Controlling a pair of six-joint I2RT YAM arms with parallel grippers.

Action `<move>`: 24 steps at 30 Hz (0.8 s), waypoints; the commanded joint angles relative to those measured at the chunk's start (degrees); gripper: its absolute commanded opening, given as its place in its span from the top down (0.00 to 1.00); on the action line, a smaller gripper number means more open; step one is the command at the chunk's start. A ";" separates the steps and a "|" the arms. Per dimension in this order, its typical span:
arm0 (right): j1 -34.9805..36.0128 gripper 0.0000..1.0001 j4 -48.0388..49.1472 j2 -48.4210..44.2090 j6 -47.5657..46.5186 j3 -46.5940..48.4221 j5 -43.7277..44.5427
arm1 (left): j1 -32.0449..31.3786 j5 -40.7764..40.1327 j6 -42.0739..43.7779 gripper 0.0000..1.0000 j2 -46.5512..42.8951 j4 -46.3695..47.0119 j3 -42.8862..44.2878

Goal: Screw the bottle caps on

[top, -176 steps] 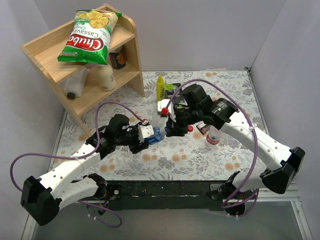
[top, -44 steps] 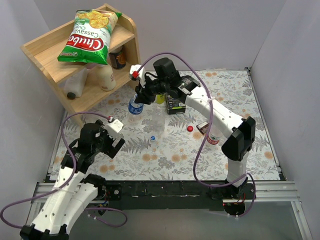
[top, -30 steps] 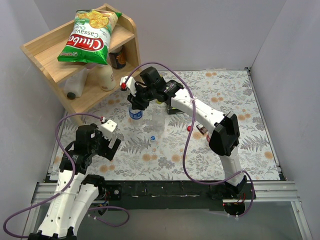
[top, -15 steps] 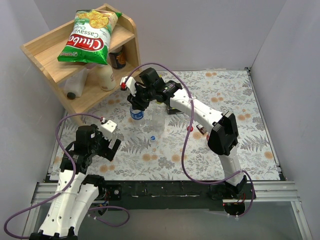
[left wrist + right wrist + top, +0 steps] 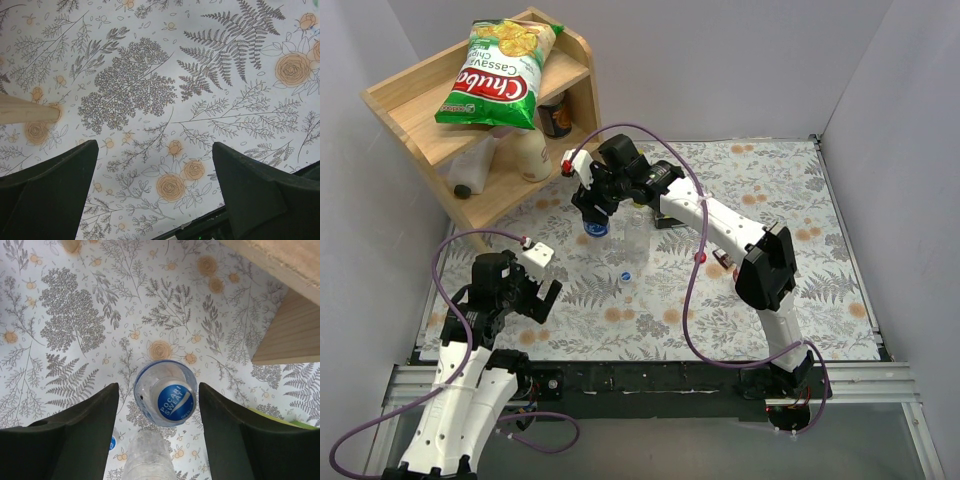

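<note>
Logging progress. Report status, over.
Left gripper open, empty. Right gripper open over the blue-labelled bottle, blue cap on it, jaws clear. Unlabelled bottle beside it shows no cap; loose blue cap and red cap lie on the table.

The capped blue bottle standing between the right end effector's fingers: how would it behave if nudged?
The bottle stands upright and looks tall for its narrow base, so a sideways nudge would probably tip it. It is clear plastic, likely light. Round-walled, it would probably roll once down; the right end effector, jaws apart, is not steadying it.
</note>
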 commanded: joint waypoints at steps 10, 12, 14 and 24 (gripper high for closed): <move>-7.24 0.32 5.28 -21.27 -4.57 -19.84 -2.13 | 0.69 2.37 1.36 0.02 0.09 -0.39 0.95; -7.33 0.31 7.21 -24.44 -5.63 -23.71 -2.84 | 0.78 2.55 1.36 0.02 0.88 -0.30 1.30; -7.33 0.31 8.62 -25.93 -5.81 -27.67 -3.10 | 1.22 3.25 1.10 0.02 2.02 -0.13 2.18; -7.68 0.34 11.35 -23.66 -5.02 -29.44 -4.24 | 4.64 7.82 0.22 0.02 4.57 -1.79 5.61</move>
